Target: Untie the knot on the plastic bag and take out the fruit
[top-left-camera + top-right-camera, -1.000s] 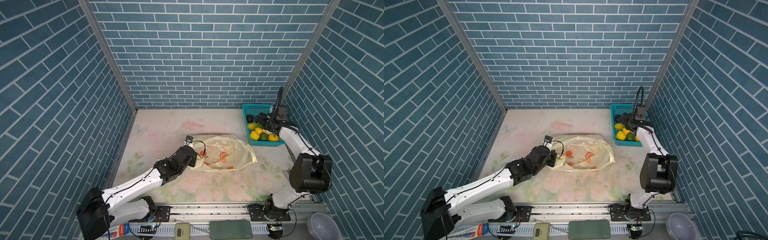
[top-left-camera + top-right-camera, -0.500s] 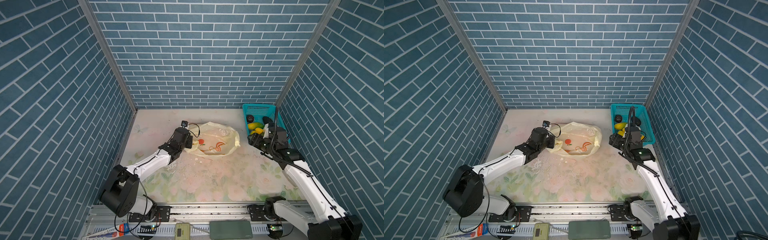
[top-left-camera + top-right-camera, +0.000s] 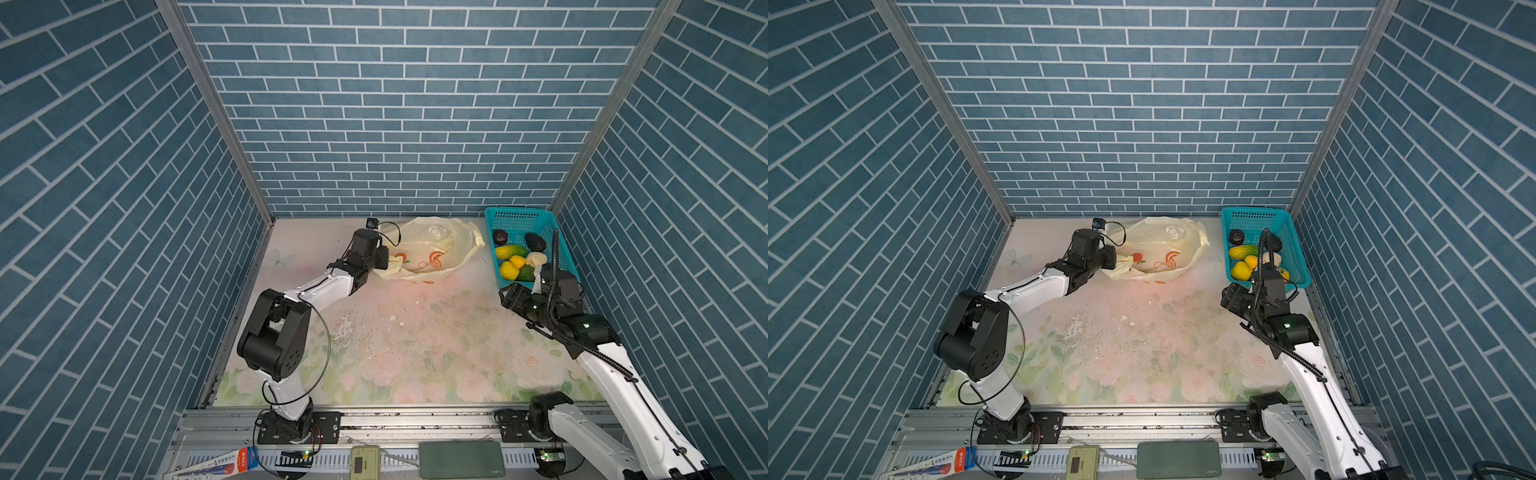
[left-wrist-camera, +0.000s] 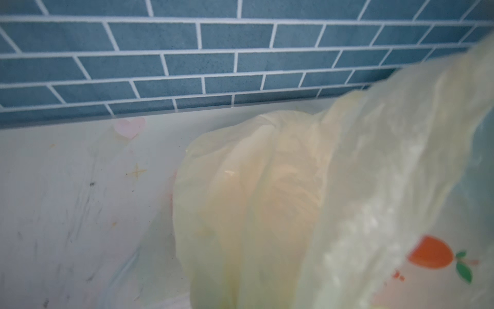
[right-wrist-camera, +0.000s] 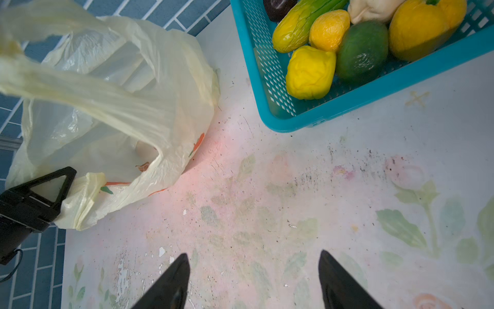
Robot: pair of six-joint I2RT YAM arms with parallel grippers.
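Nearest me, the right claw (image 5: 253,253) has come back off the basket (image 3: 519,214) and hangs released, empty, over bare bench (image 3: 415,332). Further in, the left claw (image 3: 385,261) has dragged the bag (image 3: 432,245) from mid-bench to the far edge. Whether it's clenched on the bunched end I can't tell. The bag lies limp, its long axis along that edge, pointing toward the far right corner, where the fruit (image 3: 517,261) fills the basket. No knot shows, so the job looks done.

A robot lab's boxed test cell — printed blue-brick panels (image 3: 395,124), a flowered table (image 3: 415,332), a metal mounting rail (image 3: 395,419).
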